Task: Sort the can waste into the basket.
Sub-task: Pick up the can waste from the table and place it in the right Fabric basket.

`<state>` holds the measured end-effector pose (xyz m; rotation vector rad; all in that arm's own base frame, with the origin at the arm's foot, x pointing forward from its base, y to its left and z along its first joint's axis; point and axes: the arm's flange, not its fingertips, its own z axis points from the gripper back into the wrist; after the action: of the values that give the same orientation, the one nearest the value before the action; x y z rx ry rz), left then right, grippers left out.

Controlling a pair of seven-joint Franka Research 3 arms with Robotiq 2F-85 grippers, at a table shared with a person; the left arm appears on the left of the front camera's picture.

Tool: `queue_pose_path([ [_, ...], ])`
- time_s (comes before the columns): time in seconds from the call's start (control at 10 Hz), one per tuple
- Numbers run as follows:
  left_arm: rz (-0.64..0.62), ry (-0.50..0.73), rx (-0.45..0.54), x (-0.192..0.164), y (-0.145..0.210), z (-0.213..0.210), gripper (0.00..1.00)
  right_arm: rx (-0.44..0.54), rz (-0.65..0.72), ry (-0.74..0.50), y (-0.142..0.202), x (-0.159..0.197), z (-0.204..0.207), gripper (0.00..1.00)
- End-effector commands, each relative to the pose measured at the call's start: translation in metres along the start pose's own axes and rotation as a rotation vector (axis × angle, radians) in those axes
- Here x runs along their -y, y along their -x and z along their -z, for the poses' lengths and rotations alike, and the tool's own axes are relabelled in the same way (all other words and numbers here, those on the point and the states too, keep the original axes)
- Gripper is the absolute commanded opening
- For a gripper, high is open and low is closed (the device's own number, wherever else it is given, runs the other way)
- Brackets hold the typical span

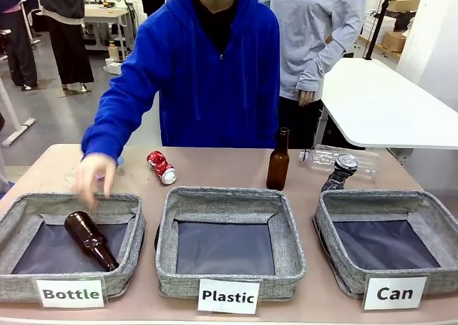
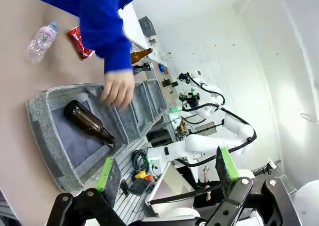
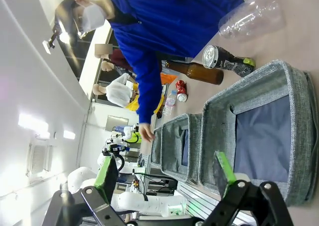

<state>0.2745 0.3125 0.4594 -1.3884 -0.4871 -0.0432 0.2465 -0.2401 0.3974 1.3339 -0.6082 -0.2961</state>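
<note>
Can basket: The square, shallow grey fabric basket with a dark floor and a white "Can" label sat on the pale brown surface. Its floor was bare.
Dark can: A dark drink can with a silver top stood just beside the Can basket's far rim, near its left corner.
Red can: A crushed red can lay well apart from the Can basket, off to its left and farther back.
Other waste: A brown glass bottle stood upright just beyond the Can basket's far-left corner. A clear plastic bottle lay beyond its far rim.
Person's hand: The hand, in a blue sleeve, hovered far to the left of the Can basket.
Left tool: The left tool was released, its green pads wide apart and empty.
Right tool: The right tool was released and empty, held off the Can basket's near side.
Progress: Judging by the bare floor, nothing was sorted yet. Both cans remained to be picked up and dropped in.
</note>
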Motion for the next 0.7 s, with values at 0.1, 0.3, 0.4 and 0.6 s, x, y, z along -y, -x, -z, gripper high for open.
queue_pose_path([
  [0.1,0.031,0.008,-0.074,0.017,-0.001,0.005,1.0,0.013,-0.016,-0.02,-0.003,-0.002,0.0,1.0],
  [0.3,0.042,-0.162,-0.124,0.061,-0.019,0.066,1.0,0.013,-0.016,-0.02,-0.003,-0.002,0.0,1.0],
  [0.4,0.069,-0.252,-0.216,0.085,-0.031,0.109,1.0,0.013,-0.016,-0.02,-0.003,-0.002,0.0,1.0],
  [0.6,0.072,-0.468,-0.334,0.114,-0.052,0.193,1.0,0.013,-0.016,-0.02,-0.003,-0.002,0.0,1.0],
])
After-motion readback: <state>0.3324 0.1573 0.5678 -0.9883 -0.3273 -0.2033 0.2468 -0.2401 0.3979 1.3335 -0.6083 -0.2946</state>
